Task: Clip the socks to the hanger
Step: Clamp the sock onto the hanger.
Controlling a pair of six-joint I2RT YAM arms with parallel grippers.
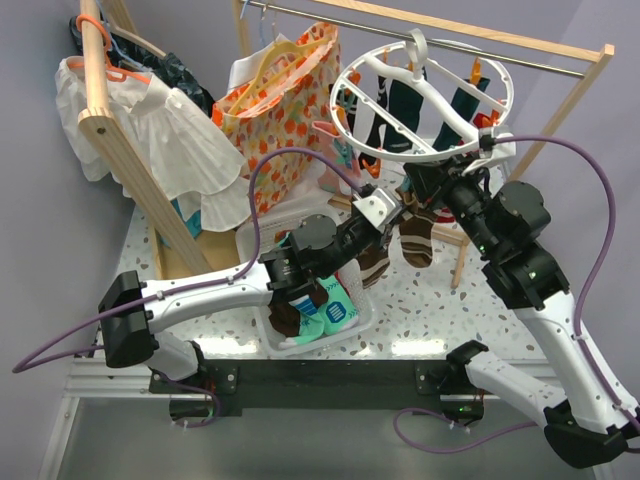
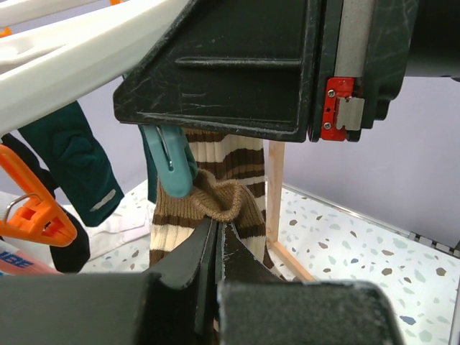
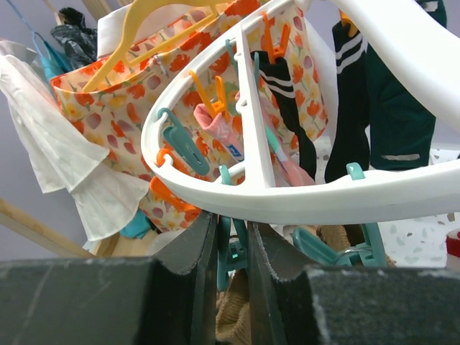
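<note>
The white ring hanger hangs from the metal rod with several dark teal socks clipped to it. My left gripper is shut on the cuff of a brown sock with cream stripes, holding it up under the ring's near rim. A teal clip sits at the sock's cuff. My right gripper is shut on a teal clip just under the ring, with the brown cuff below it. Another brown sock hangs beside it.
A clear basket with teal and brown socks stands under the left arm. A floral bag and a white shirt on an orange hanger are at the back left. The wooden rail frame stands behind and to the right.
</note>
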